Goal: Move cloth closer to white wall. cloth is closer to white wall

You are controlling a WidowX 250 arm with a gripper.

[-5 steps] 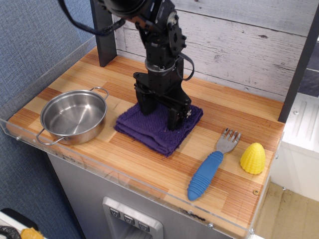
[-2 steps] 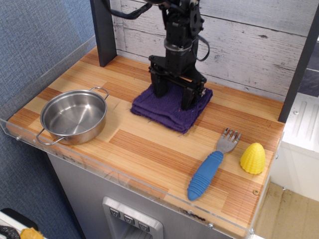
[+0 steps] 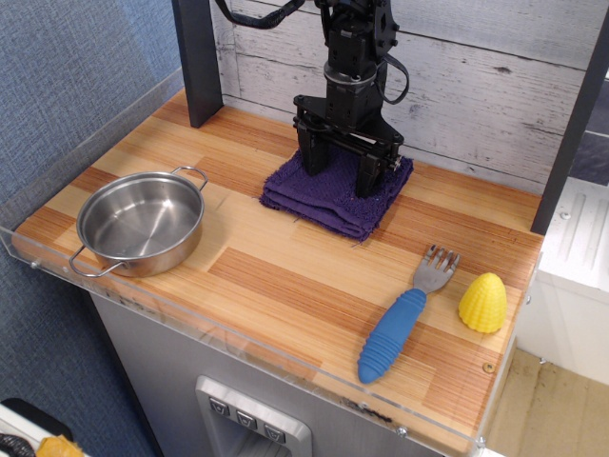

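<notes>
Since a moment ago, the dark purple folded terry cloth (image 3: 335, 194) has slid further toward 12 o'clock, and the black pincer (image 3: 344, 177) has travelled with it. Now the cloth lies on the striped wooden counter (image 3: 285, 276) near the white wall of weathered horizontal planks (image 3: 476, 86), with only a narrow strip of wood between its far corner and the wall. Its fingers are spread apart and both tips press down into the cloth; one finger (image 3: 310, 157) stands at the 9 o'clock side, the other at the 3 o'clock side. A round shiny steel pot with two handles (image 3: 141, 222) sits well apart at 8 o'clock from the cloth. At 5 o'clock lie a fork with ribbed blue handle (image 3: 403, 317) and, just beside it, a yellow ridged cone-shaped toy (image 3: 483, 302).
</notes>
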